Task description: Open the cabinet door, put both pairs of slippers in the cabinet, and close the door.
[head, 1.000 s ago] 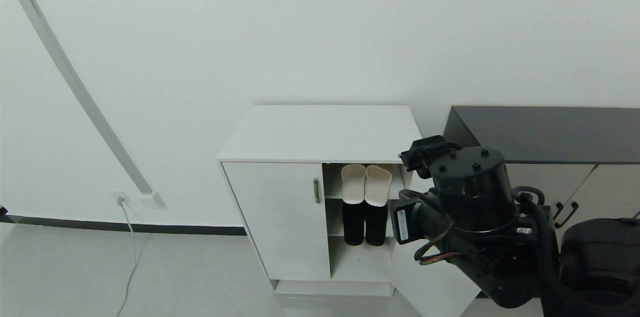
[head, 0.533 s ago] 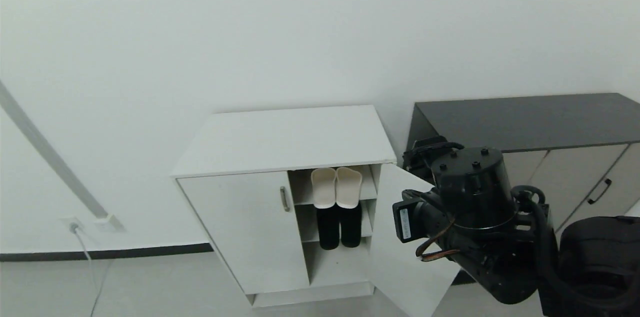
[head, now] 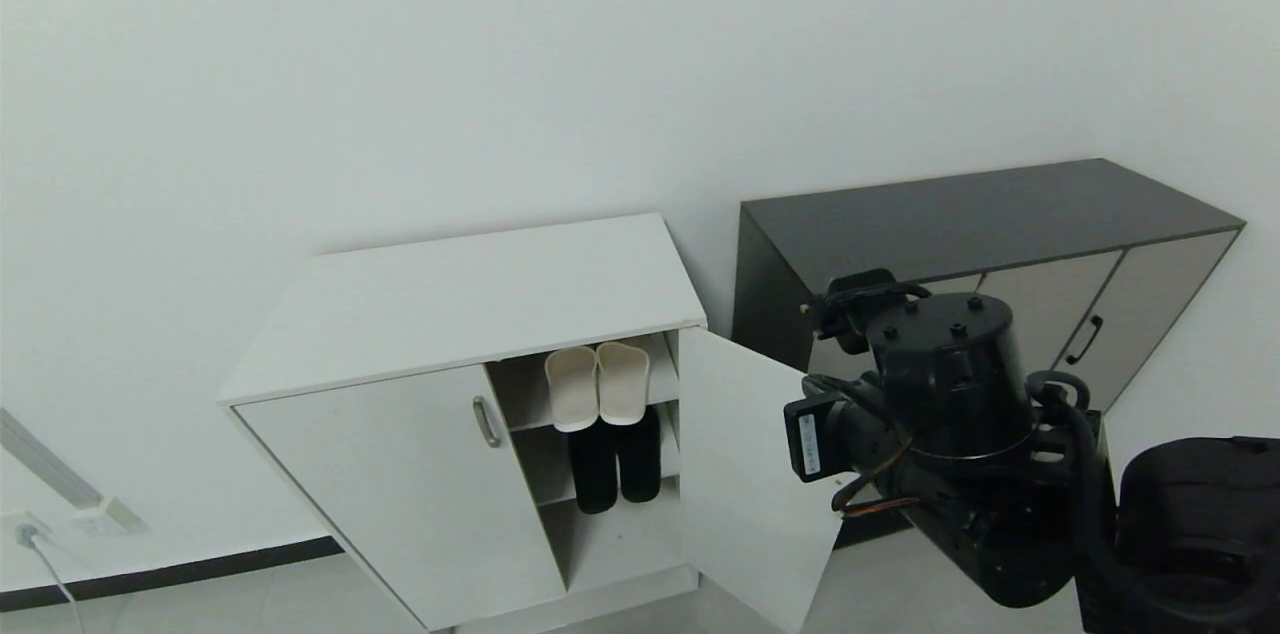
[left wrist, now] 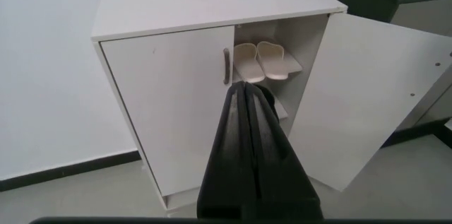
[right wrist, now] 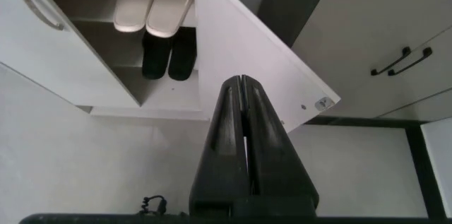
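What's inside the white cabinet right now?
Past the open door: white slippers on the upper shelf, black slippers on the middle shelf. The closed left door hides the other half of the cabinet.

The head camera looks down at the white cabinet (head: pixel 460 294) from high up in front. Both wrist cameras face the cabinet from nearer. All three share its open door (head: pixel 745 454)

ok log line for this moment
white slippers: upper shelf | black slippers: shelf below | right door: open | left door: shut | left gripper: shut, empty | right gripper: shut, empty | next: close right door
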`<state>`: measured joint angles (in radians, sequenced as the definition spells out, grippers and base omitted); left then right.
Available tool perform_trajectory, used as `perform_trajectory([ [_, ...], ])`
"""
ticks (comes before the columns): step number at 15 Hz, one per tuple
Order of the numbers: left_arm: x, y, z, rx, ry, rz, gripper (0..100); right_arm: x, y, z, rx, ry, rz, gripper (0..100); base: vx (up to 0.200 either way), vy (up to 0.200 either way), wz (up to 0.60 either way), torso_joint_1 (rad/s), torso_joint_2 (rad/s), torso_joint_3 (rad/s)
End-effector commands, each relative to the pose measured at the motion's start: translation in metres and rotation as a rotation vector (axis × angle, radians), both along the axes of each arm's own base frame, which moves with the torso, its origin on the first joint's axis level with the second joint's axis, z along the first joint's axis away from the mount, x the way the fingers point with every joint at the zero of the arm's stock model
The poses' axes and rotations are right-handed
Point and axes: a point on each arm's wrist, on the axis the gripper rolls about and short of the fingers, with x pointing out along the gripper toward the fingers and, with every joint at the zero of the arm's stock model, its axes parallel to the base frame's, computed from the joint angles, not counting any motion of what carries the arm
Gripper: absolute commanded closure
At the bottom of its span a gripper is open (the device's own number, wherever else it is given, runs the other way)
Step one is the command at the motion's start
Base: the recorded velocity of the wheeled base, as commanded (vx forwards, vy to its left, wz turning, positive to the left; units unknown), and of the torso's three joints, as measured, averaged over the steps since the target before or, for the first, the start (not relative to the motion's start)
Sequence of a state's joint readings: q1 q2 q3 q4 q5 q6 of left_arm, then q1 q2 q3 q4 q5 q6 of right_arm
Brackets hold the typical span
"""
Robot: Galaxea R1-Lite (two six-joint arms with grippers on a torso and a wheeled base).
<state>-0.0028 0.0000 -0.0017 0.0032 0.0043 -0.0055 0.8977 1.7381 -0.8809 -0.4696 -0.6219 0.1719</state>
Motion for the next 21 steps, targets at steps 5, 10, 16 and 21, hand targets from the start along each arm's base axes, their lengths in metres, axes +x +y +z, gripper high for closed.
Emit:
perform_trajectory([
  [5,0.000,0.000,0.000,-0.001,0.002,0.000,100,0.001,0.001,-0.003,0.001,-0.001,0.000,100,-0.040,0.000,0.00,0.000,0.00,0.001],
  [10,0.000,0.000,0.000,0.001,0.000,-0.001,100,0.006,-0.003,-0.004,-0.002,0.000,-0.019,100,-0.200,0.000,0.00,-0.002,0.00,0.001],
  [16,0.000,0.000,0.000,-0.002,0.000,0.002,100,0.018,-0.007,-0.007,0.017,-0.016,-0.057,100,-0.033,0.000,0.00,0.000,0.00,0.000],
  [21,0.000,0.000,0.000,0.001,0.000,-0.001,100,0.064,-0.022,-0.024,0.035,-0.034,-0.131,100,0.000,0.000,0.00,0.000,0.00,0.000],
])
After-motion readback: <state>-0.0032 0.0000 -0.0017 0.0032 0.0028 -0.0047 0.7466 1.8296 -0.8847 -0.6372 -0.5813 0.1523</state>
